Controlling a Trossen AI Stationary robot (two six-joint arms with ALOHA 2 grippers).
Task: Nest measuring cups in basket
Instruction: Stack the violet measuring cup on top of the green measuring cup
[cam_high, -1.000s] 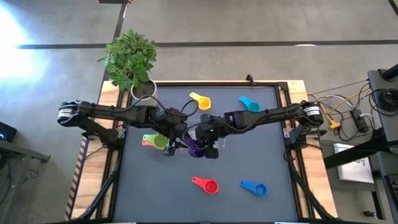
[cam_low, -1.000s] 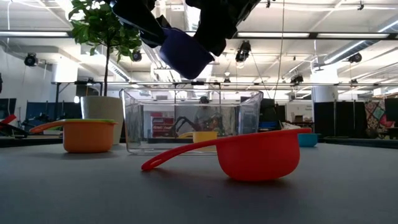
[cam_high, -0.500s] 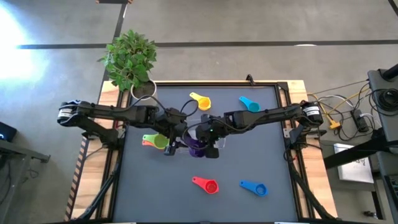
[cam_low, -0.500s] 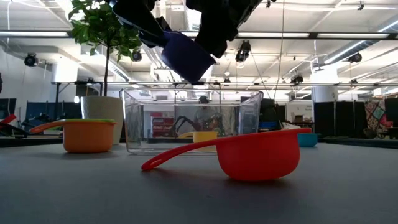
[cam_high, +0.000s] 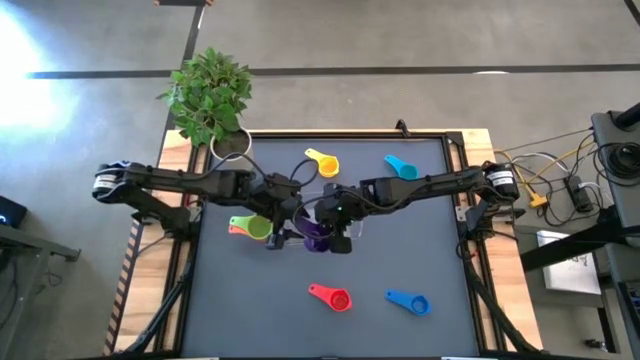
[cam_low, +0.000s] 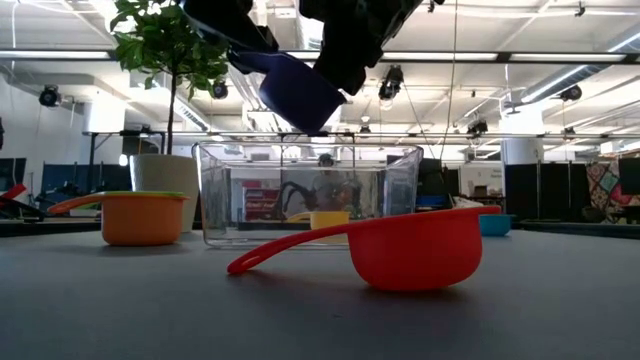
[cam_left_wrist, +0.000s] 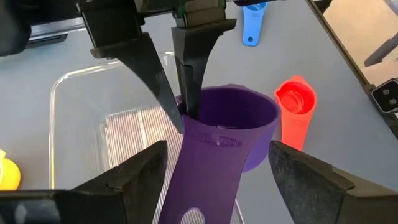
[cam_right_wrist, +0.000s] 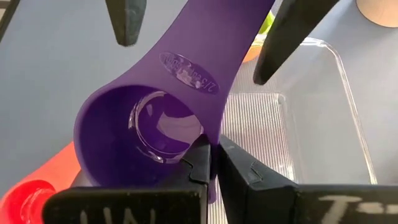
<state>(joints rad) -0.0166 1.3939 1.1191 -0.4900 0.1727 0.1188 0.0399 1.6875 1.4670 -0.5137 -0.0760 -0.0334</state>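
Note:
The purple cup (cam_high: 318, 237) (cam_low: 300, 90) hangs tilted above the clear basket (cam_high: 325, 192) (cam_low: 250, 200), which stands mid-table. My right gripper (cam_high: 335, 225) (cam_right_wrist: 213, 149) is shut on the cup. My left gripper (cam_high: 283, 232) (cam_left_wrist: 217, 149) is open, with a finger on either side of the cup's handle (cam_left_wrist: 205, 174) and touching neither side. On the table lie the yellow cup (cam_high: 322, 163), light blue cup (cam_high: 400, 167), red cup (cam_high: 332, 296) (cam_low: 415, 250) and blue cup (cam_high: 410, 301). The green cup (cam_high: 255, 228) sits in the orange cup (cam_low: 140, 220). My right gripper pinches the purple cup's wall at the rim, right where the handle joins (cam_right_wrist: 208, 134). One finger is inside the bowl (cam_left_wrist: 193, 93) and one is outside (cam_left_wrist: 158, 87). The fingers slant down from above. The cup is lifted clear and tilted, handle rising toward my left gripper.
A white plant pot (cam_high: 230, 145) (cam_low: 165, 180) stands at the table's far left corner, behind the green and orange cups. The red and blue cups lie in the near half of the dark mat. Wooden table edges (cam_high: 475, 140) frame the mat.
The purple cup has shifted slightly lower over the basket, still in my right gripper. In the low view my left gripper's finger has come away from the handle, which now shows free below it.

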